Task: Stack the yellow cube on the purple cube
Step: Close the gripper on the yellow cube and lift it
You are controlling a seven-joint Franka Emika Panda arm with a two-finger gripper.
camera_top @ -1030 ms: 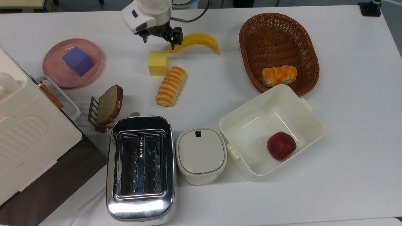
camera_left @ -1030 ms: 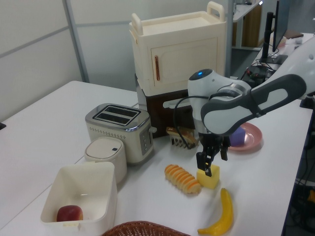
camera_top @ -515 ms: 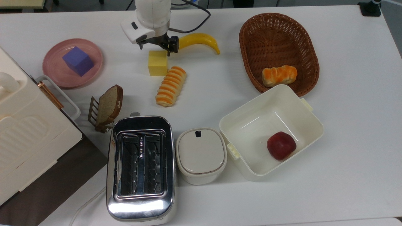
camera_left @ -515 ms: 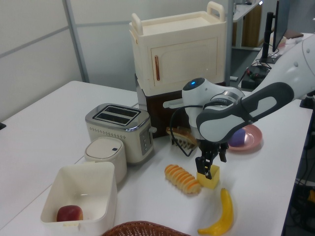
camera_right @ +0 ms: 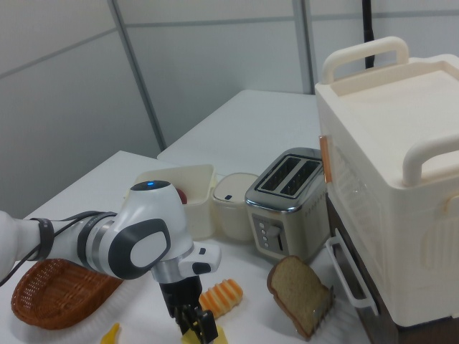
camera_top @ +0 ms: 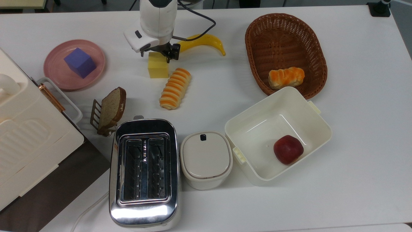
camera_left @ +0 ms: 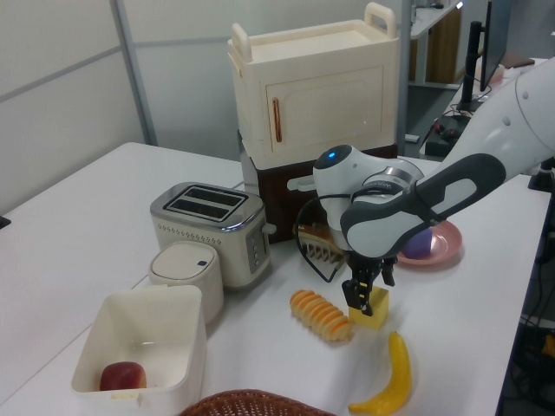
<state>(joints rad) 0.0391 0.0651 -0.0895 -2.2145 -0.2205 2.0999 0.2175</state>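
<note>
Pale-yellow matte cube (camera_top: 157,66) on white table (camera_top: 354,96), two-finger gripper (camera_top: 155,55) closing on it, not visibly lifted. Blue-violet matte cube (camera_top: 79,62) waiting on pink plate (camera_top: 54,69). Lift, carry, stacking left.

In the top view you see the purple cube (camera_top: 79,62) on a plate (camera_top: 55,73), yellow cube (camera_top: 157,65) to its right, bread roll (camera_top: 175,88) beside it, banana (camera_top: 206,42) behind.
</note>
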